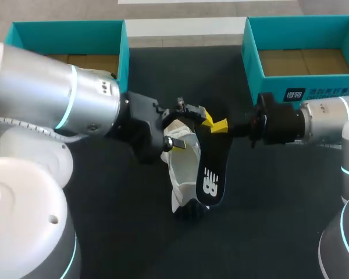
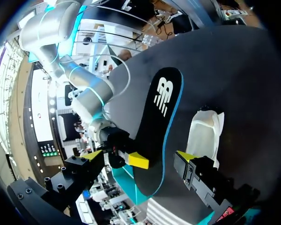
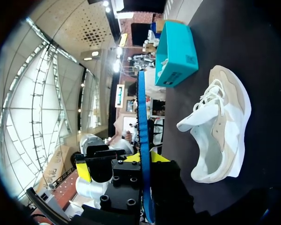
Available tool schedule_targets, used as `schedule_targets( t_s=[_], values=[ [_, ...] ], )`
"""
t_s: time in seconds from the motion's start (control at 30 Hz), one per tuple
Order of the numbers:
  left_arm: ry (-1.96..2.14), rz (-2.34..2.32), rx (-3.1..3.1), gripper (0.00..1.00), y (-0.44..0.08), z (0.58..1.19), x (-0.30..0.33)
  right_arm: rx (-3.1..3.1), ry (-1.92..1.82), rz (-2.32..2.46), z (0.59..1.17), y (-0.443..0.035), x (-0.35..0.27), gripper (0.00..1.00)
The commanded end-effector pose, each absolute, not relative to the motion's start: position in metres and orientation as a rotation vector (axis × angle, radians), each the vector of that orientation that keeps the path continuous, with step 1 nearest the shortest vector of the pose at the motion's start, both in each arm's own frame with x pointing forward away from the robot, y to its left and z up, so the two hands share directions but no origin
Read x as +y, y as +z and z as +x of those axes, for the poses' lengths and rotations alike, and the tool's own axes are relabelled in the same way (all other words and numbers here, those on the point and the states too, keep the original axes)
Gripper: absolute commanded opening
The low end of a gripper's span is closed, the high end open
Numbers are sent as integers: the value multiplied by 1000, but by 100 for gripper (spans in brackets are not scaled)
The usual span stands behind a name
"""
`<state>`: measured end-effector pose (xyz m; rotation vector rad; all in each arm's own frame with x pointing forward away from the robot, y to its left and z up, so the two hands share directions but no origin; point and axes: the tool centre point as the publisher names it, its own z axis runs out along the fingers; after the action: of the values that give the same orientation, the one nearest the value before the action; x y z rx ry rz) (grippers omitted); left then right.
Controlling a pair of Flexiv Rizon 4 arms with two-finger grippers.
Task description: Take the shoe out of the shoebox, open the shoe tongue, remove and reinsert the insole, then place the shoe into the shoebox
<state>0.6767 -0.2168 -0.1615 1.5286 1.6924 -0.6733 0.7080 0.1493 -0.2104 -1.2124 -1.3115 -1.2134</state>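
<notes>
Pinching one end of the black insole [image 1: 212, 165], the right gripper [image 1: 220, 125] has both fingers clamped on it above the table. The left gripper [image 1: 195, 132] stands spread wide around that end. Thin and floppy, I judge, so an edge grip suits it. The white shoe [image 1: 179, 167] stands upright alongside, light and soft-topped.

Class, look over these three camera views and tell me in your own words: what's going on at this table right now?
The insole is out of the shoe. The right gripper is shut on one end of the black insole, holding it above the white shoe, which stands upright on the dark table. The left gripper is open, its fingers wide apart near the insole's held end. The right one of the two teal shoeboxes at the table's far side holds no shoe.
</notes>
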Motion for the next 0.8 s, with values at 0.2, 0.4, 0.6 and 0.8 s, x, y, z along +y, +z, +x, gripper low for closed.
schedule_targets(
  t_s=[0.2,0.4,0.6,0.8],
  values=[
    [-273,1858,2031,100,-144,687,-217,-1311,-1200,-1203,709,-214,153,0],
    [-151,1962,2142,100,-146,692,-220,-1310,-1199,-1200,708,-215,155,0],
    [49,2071,2288,100,-151,701,-222,-1305,-1203,-1194,708,-219,160,0],
    [144,2087,2281,100,-153,703,-221,-1305,-1198,-1190,709,-219,161,0]
  ],
)
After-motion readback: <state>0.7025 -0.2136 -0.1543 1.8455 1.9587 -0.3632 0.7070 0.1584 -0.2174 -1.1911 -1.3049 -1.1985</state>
